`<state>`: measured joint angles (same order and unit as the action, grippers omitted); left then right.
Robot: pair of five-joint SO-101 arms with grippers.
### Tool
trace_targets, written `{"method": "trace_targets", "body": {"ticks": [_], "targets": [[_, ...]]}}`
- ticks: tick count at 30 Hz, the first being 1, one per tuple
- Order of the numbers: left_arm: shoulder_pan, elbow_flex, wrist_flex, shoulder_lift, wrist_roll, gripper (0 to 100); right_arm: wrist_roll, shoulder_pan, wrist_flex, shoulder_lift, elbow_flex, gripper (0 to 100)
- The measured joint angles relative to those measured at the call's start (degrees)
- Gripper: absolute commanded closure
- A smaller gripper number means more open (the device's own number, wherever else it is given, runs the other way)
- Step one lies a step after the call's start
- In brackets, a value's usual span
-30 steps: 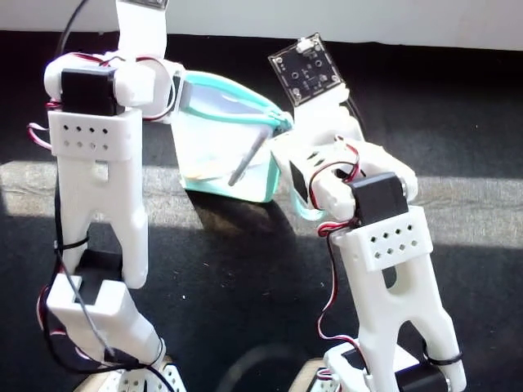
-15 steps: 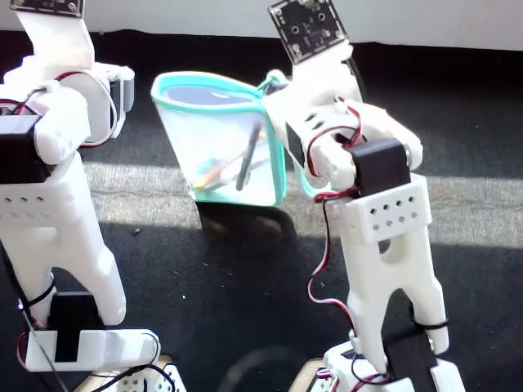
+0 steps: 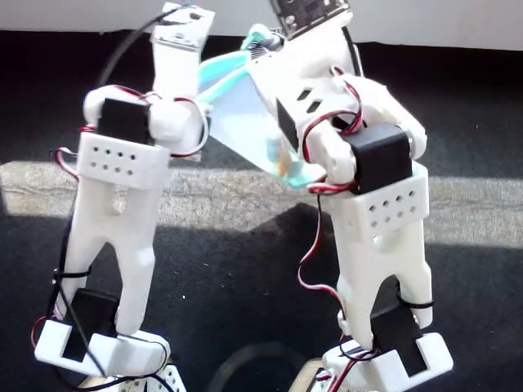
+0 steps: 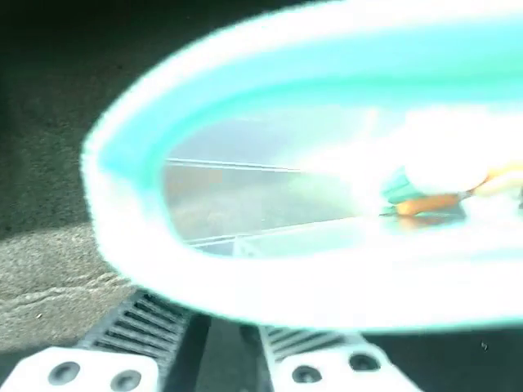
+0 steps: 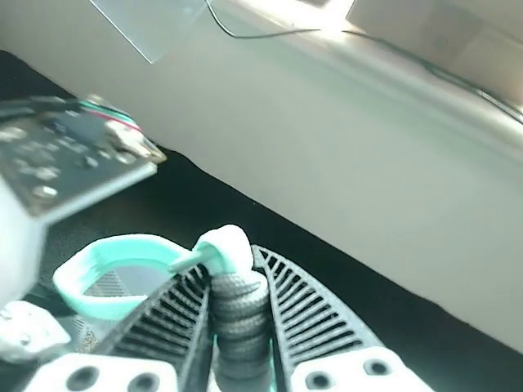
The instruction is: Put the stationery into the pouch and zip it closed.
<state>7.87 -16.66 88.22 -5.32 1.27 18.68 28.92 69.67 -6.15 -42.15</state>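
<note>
Left arm swung back in beside pouch (image 3: 243, 106) vs 0.5 s ago; pouch now tipped over and higher up. Dark surface (image 3: 245, 269) w/ sunlit band across it. Left tool (image 4: 233, 331) at pouch's teal rim, open or closed: can't tell. Stationery (image 4: 425, 202) inside pouch, orange + teal bits seen thru opening. Right tool (image 5: 236, 268) clamped tight on pouch zip end. White wall (image 5: 368, 163) behind

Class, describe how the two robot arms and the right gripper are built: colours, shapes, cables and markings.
The left arm and right arm are white plastic links with black motor blocks, rows of small round holes and loose red, black and white wires. A dark circuit board sits on the right wrist. The right gripper has dark slatted fingers on a white base.
</note>
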Motion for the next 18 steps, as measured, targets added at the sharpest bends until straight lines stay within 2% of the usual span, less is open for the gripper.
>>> {"method": "trace_targets", "body": {"ticks": [5, 9, 12, 18], "targets": [[-0.4, 3.6, -9.8, 0.1, 4.7, 98, 4.1, 2.0, 0.0, 0.0, -2.1, 99.3], [-3.5, 3.7, -13.6, 0.1, 7.9, 98, 4.3, 2.0, 0.0, 0.0, -2.1, 99.3], [-6.2, 3.7, -13.7, 0.1, 8.5, 98, 4.3, 1.1, 0.0, 0.3, -2.1, 99.3], [-7.5, 1.2, -5.5, -1.0, 8.8, 89, 4.3, -0.1, 0.0, 3.2, -0.2, 99.3]]}}
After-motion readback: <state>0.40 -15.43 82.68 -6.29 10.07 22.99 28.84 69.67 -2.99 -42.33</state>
